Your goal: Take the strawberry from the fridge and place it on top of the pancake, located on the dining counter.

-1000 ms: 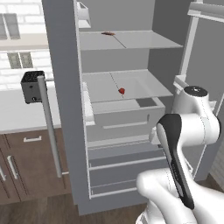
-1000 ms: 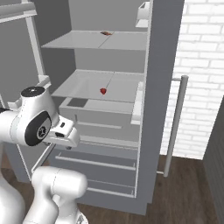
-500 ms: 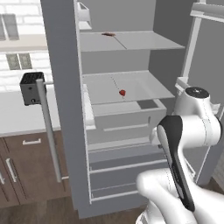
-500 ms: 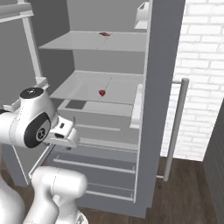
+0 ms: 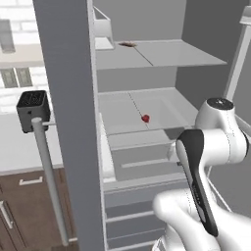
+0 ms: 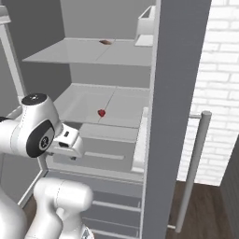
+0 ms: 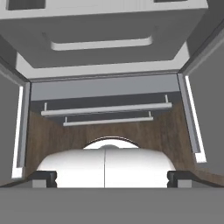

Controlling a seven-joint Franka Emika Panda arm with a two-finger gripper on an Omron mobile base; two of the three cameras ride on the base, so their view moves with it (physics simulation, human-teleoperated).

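Item: strawberry [image 5: 145,118], tiny bright red berry, sitting alone on the pale grey middle shelf [image 5: 162,105] of the open fridge [image 5: 68,98], a little back from the shelf's front lip and roughly mid-width; in the right base view it is showing at [image 6: 101,112]. Item: flat reddish-brown piece [image 5: 127,44], lying on the upper shelf, apart from the berry and not wanted. Item: grey drawer [image 5: 147,157], sitting directly under the berry's shelf. Item: gripper [image 7: 111,177], pointing downward toward the lower drawer handles and the wood floor, its small dark fingertips [image 7: 43,177] standing wide apart and released, grasping nothing. Item: white arm [image 5: 215,142], folding up in front of the fridge's lower right, below the level of the berry. Item: black toaster [image 5: 33,105], standing on the side counter beyond the open door. Hazards, as judged: the hand is facing away from the berry, so a large reorientation is pending, and the elbow or wrist could be striking the open door, the shelf lip or the drawer front while swinging up; the berry being small and roundish, a fingertip arriving off-centre could be nudging it so that it rolls deeper or off the shelf edge; clenching too low could be jamming the fingers on the shelf.
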